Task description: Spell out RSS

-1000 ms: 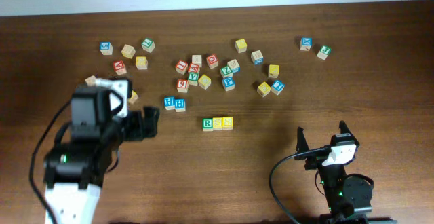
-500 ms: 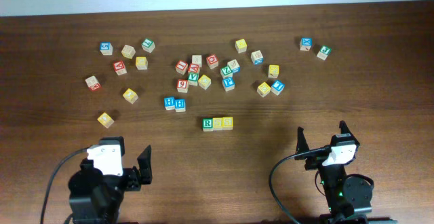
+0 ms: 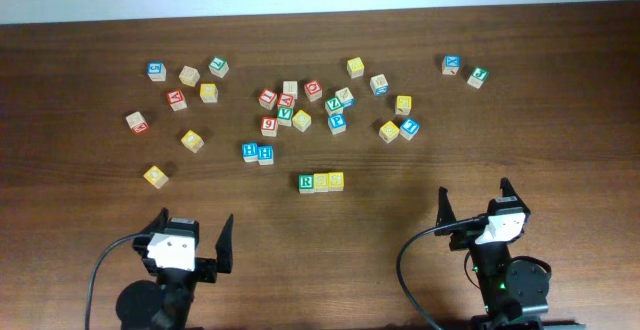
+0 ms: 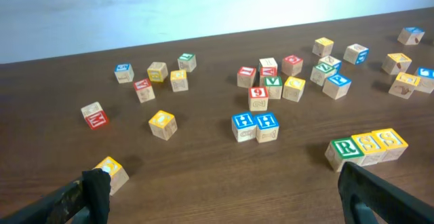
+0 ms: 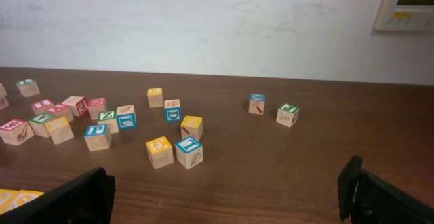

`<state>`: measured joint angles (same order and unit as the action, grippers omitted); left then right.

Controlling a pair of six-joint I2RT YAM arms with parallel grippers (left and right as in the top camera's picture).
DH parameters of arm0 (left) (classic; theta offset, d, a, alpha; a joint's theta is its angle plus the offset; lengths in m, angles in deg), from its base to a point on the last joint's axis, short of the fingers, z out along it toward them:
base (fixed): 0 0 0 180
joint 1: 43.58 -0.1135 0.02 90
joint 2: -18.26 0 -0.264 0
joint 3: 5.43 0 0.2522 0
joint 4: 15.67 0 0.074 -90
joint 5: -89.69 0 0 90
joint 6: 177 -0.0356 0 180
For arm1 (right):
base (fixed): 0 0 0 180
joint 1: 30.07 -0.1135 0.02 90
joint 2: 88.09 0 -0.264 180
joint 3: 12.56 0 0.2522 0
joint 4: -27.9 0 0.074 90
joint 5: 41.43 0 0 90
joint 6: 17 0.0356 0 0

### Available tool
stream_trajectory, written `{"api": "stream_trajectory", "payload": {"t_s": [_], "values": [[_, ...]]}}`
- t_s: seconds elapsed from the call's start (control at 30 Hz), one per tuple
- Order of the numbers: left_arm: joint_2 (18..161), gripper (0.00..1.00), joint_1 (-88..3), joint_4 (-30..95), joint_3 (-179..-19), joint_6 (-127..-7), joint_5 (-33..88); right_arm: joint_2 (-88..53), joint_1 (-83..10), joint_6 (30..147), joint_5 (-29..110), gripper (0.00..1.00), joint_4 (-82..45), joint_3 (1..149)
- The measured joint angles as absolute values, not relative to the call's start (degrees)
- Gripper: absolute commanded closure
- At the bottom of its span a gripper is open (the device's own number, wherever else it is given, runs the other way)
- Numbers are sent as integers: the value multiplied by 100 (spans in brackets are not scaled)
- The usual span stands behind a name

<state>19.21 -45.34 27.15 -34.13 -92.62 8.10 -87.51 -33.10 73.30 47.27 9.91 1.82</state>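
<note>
Three cubes stand touching in a row on the table: a green R cube (image 3: 306, 182), then two yellow S cubes (image 3: 321, 182) (image 3: 336, 181). The left wrist view shows them reading R (image 4: 342, 152), S (image 4: 367, 146), S (image 4: 391, 142). My left gripper (image 3: 193, 238) is open and empty at the table's front left, well apart from the row. My right gripper (image 3: 474, 203) is open and empty at the front right. The left wrist view (image 4: 220, 193) and the right wrist view (image 5: 227, 190) show bare table between the fingers.
Two blue H cubes (image 3: 257, 153) sit left of the row. Many other letter cubes are scattered across the far half of the table, with a lone yellow one (image 3: 155, 176) at left and a pair (image 3: 464, 69) at far right.
My left arm has pulled back from near the row toward the table's front edge and is held well above the table at the front left. The cubes and the right arm have not moved.
</note>
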Motion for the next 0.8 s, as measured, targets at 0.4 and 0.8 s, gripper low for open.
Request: {"api": "stream_trajectory", "payload": {"t_s": [0.4, 0.8], "values": [[1903, 1, -4208, 951, -2349, -9348, 821, -8751, -3310, 7327, 4727, 2, 991, 182], [1903, 1, -4208, 248, -2041, -8738, -591, -8751, -3310, 7330, 4727, 2, 991, 182]]}}
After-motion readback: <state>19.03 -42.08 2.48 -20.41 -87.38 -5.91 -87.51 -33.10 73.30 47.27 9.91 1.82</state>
